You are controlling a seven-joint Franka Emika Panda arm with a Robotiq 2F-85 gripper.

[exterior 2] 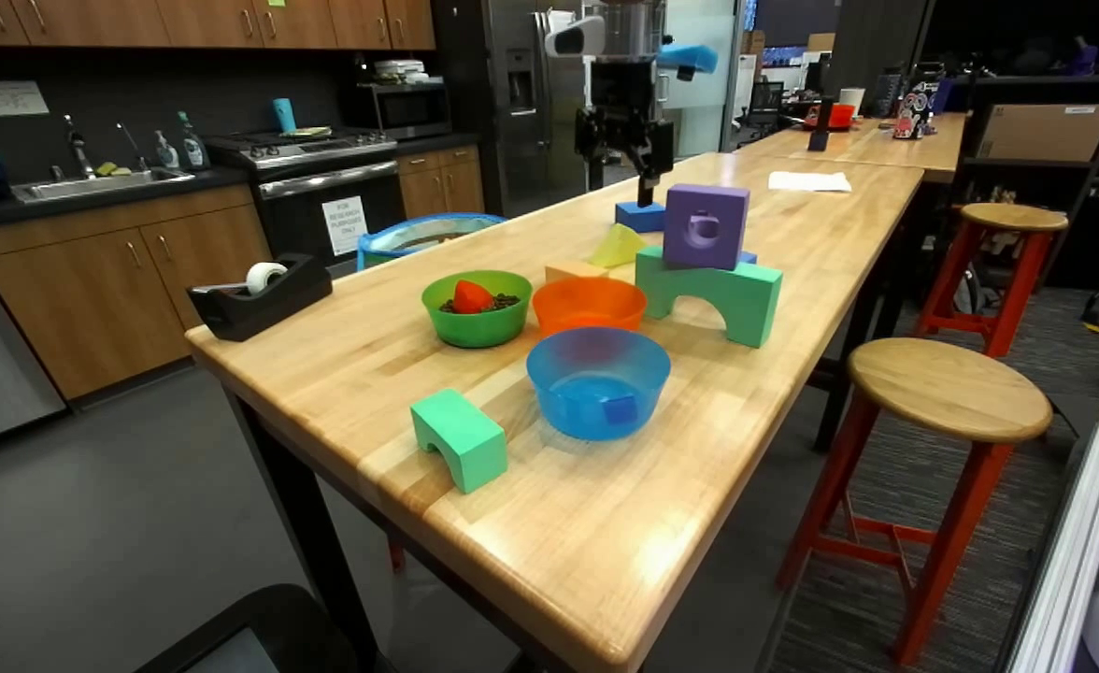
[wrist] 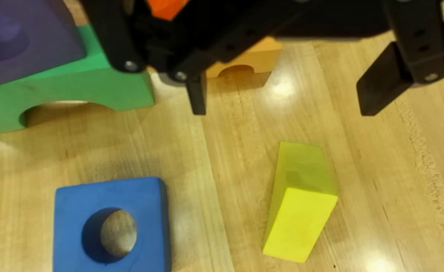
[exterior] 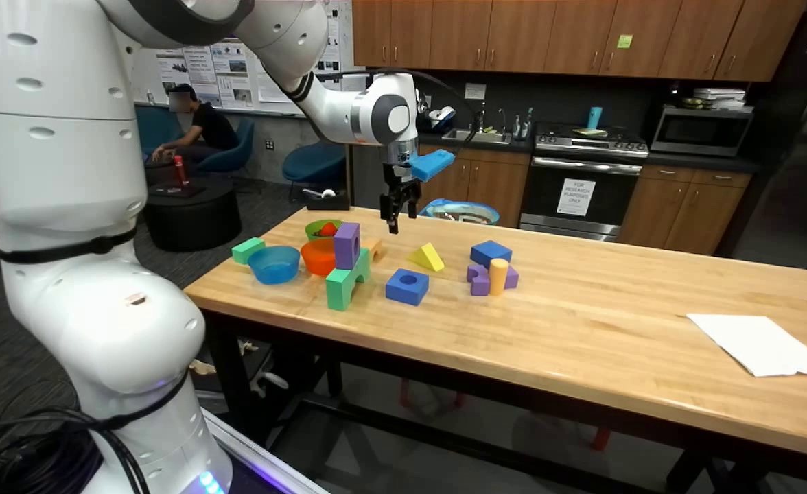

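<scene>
My gripper [exterior: 403, 218] is open and empty above the table, and its two black fingers stand wide apart in the wrist view [wrist: 283, 111]. Nearest below it is a yellow wedge block [wrist: 299, 223], also in both exterior views [exterior: 427, 257] [exterior 2: 618, 246]. A blue square block with a round hole [wrist: 71, 223] lies flat beside the wedge. A green arch block [wrist: 131, 90] stands with a purple holed block [wrist: 48, 49] on top. A light orange arch block [wrist: 263, 58] is partly hidden behind a finger. The gripper touches none of them.
Blue [exterior 2: 596, 374], orange [exterior 2: 587, 304] and green [exterior 2: 475, 327] bowls stand together; the green bowl holds a red piece and small brown bits. A small green arch [exterior 2: 461, 439], tape dispenser [exterior 2: 260, 299], orange cylinder [exterior: 498, 276], purple blocks, another blue block [exterior: 490, 252] and white paper [exterior: 764, 343] lie around.
</scene>
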